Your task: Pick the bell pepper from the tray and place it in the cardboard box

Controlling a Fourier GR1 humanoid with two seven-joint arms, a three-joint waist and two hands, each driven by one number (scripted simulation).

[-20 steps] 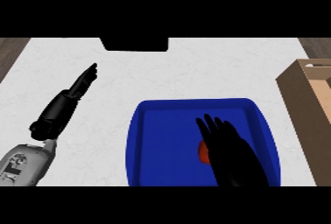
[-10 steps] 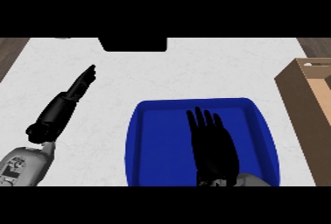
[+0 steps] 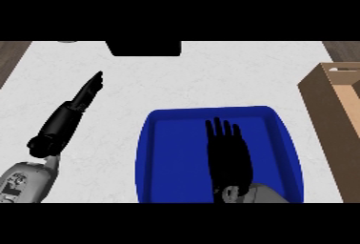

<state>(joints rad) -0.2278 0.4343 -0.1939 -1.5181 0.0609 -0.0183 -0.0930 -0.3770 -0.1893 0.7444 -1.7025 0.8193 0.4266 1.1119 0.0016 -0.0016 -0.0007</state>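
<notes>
the right hand (image 3: 226, 150) lies flat over the blue tray (image 3: 169, 157), fingers straight and released, pointing away from the robot. the bell pepper is hidden, so its place and axis cannot be told. the cardboard box (image 3: 337, 109) stands right of the tray. the left hand (image 3: 88, 90) rests open on the white worktop (image 3: 211, 76).

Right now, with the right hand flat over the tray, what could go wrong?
The right hand lies with straight fingers over the blue tray and hides the bell pepper, so closing could miss it. The cardboard box wall stands tall at the right; a low carry might clip it.
</notes>
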